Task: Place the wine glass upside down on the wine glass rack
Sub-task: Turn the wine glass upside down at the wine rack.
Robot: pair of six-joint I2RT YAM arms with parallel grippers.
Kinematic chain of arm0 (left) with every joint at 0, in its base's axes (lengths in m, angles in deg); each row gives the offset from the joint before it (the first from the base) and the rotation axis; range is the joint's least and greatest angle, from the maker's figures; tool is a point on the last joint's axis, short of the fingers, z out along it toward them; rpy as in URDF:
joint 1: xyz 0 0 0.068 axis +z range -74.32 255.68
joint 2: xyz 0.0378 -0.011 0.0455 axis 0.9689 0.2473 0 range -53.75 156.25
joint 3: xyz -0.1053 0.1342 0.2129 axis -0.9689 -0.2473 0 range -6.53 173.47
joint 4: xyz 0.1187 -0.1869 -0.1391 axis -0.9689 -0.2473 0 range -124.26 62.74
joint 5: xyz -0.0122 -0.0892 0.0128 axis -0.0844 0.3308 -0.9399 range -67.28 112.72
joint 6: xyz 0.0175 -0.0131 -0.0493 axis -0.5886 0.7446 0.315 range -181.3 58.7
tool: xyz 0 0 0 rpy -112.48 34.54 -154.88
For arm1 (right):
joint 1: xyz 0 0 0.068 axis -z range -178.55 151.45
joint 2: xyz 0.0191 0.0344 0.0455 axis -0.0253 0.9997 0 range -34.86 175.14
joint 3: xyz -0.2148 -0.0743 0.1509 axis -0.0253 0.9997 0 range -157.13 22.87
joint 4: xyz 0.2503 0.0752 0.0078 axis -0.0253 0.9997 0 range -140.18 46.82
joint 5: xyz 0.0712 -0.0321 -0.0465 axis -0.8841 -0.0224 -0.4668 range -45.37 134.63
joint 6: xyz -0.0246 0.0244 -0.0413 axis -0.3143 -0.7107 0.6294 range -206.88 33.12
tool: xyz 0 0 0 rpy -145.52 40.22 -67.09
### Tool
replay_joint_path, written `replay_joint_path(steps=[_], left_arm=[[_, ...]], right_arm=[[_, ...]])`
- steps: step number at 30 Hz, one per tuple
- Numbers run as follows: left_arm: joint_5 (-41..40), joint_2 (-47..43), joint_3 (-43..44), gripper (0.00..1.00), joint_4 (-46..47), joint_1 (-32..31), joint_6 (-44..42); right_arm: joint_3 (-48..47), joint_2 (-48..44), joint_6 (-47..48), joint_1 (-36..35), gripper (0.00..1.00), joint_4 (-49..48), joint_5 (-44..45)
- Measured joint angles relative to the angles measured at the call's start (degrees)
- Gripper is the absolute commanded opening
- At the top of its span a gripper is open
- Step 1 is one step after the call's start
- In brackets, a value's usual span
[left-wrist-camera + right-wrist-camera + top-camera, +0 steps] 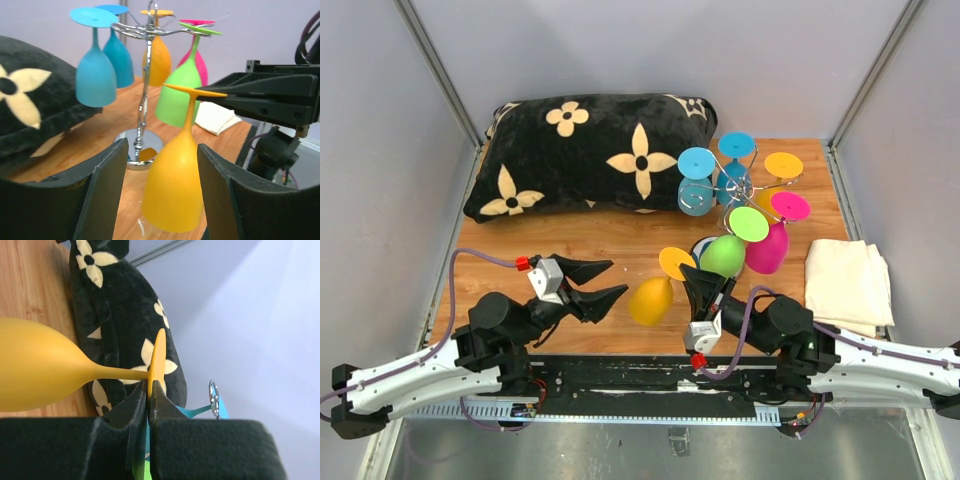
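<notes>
The yellow wine glass (651, 301) is upside down, foot up and tilted, in front of the wine glass rack (736, 186). My right gripper (692, 278) is shut on the rim of its foot (159, 357), and its tips (151, 389) pinch the thin disc. My left gripper (162, 192) is open. Its fingers (107, 192) are just short of the yellow bowl (172, 192), which is lined up between their tips. The chrome rack (145, 95) carries several glasses hung bowl down: two blue, one orange, one pink (768, 248) and one green (723, 256).
A black pillow with cream flowers (590, 150) lies across the back left of the wooden table (620, 235). A folded cream cloth (847, 283) sits at the right edge. Grey walls close in on three sides.
</notes>
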State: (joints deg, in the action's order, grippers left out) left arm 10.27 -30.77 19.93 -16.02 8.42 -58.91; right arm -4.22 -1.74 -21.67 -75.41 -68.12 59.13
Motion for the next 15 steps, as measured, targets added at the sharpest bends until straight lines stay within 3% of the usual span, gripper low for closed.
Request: replay_joint_path(steps=[7,15], left_arm=[[4.5,3.9,-2.2,0.70,6.0,0.0,4.3],[8.0,9.9,-3.7,0.69,13.8,0.0,5.4]], right_arm=[[-1.9,0.6,2.9,0.0,0.02,0.4,-2.7],[-4.9,2.4,4.2,0.0,0.02,0.7,-5.4]])
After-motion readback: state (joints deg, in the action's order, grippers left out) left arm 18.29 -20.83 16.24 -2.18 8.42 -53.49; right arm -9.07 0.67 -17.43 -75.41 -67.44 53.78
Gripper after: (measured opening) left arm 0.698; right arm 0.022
